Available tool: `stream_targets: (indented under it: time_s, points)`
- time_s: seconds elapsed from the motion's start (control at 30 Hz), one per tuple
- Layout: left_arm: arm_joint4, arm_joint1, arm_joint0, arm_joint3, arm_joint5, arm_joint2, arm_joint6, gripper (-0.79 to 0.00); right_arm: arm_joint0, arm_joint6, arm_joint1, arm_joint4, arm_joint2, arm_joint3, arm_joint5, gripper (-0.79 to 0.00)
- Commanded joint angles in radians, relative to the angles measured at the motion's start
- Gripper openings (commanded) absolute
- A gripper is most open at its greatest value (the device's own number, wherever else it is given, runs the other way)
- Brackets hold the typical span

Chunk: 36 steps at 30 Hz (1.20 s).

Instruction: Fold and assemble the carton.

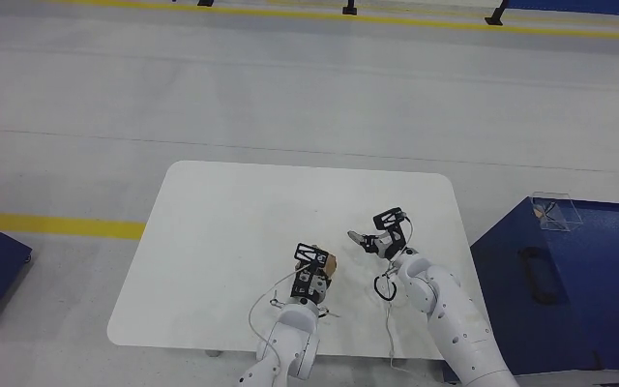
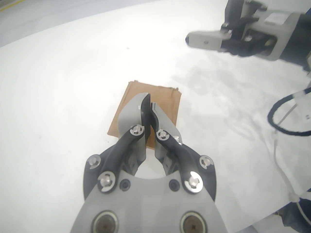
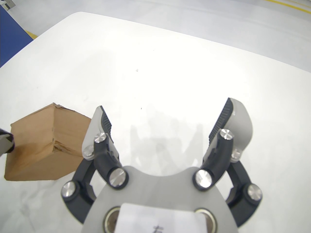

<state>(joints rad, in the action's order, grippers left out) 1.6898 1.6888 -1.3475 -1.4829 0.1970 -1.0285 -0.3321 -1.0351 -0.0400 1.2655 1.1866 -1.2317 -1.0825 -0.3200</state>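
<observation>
The carton (image 3: 46, 144) is seen standing on the white table (image 3: 170, 61) as a small brown box, its walls raised, one vertical corner creased and a little torn. It lies directly beneath the fingertips of the left gripper (image 2: 148, 106) and just beside the right gripper (image 3: 164, 105), on the side toward the left arm. The left gripper's fingers are drawn together with barely a gap between the pads, and the tips are placed over the middle of the carton's upper face; whether that face is pressed or merely hovered over cannot be told, and no cardboard is seen between the pads. The right gripper is held with its fingers spread wide and nothing between them, over bare table and apart from the carton. The step in hand is judged to be the pressing and closing of the upper panel. For this to be done well, pressure should be applied straight down through the closed tips and kept near the panel's centre, so that the light box is not tipped or slid across the smooth surface. The right gripper would best be brought against the near wall as a stop, or closed on a free edge, before any harder push is made. The damaged corner should be spared from side load, since the cardboard there is likely to buckle further.
</observation>
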Motion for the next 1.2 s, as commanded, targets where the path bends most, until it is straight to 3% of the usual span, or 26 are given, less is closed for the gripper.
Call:
stream_targets:
  time_s: [0.0, 0.1, 0.23, 0.53, 0.57, 0.6, 0.63, 0.7, 0.73, 0.97, 1.17]
  points:
    - [0.005, -0.002, -0.003, 0.007, -0.002, -0.003, -0.018, -0.785, 0.0, 0.0, 0.0, 0.0, 0.0, 0.0, 0.0, 0.0]
    - [0.031, -0.003, 0.008, 0.026, 0.016, -0.004, -0.029, -0.785, 0.0, 0.0, 0.0, 0.0, 0.0, 0.0, 0.0, 0.0]
    - [-0.033, -0.002, -0.008, -0.028, 0.014, -0.009, 0.032, -0.785, 0.0, 0.0, 0.0, 0.0, 0.0, 0.0, 0.0, 0.0]
    - [-0.129, -0.019, -0.174, -0.205, -0.025, -0.021, 0.527, -0.785, 0.0, 0.0, 0.0, 0.0, 0.0, 0.0, 0.0, 0.0]
    - [-0.14, -0.022, -0.197, -0.217, -0.032, -0.02, 0.585, -0.588, 0.0, 0.0, 0.0, 0.0, 0.0, 0.0, 0.0, 0.0]
    - [-0.14, -0.022, -0.197, -0.217, -0.032, -0.02, 0.585, 0.0, 0.0, 0.0, 0.0, 0.0, 0.0, 0.0, 0.0, 0.0]
    - [-0.137, -0.021, -0.188, -0.213, -0.03, -0.02, 0.548, -0.785, 0.0, 0.0, 0.0, 0.0, 0.0, 0.0, 0.0, 0.0]
    - [-0.141, -0.022, -0.2, -0.218, -0.033, -0.02, 0.621, -0.771, 0.0, 0.0, 0.0, 0.0, 0.0, 0.0, 0.0, -0.001]
    - [-0.141, -0.022, -0.199, -0.218, -0.033, -0.02, 0.623, -0.744, 0.0, 0.0, 0.0, 0.0, 0.0, 0.0, 0.0, -0.001]
    - [-0.14, -0.022, -0.197, -0.217, -0.032, -0.02, 0.585, -0.29, 0.0, 0.0, 0.0, 0.0, 0.0, 0.0, 0.0, -0.001]
    - [-0.14, -0.022, -0.197, -0.217, -0.032, -0.02, 0.586, -0.056, 0.0, 0.0, 0.0, 0.0, 0.0, 0.0, 0.0, 0.0]
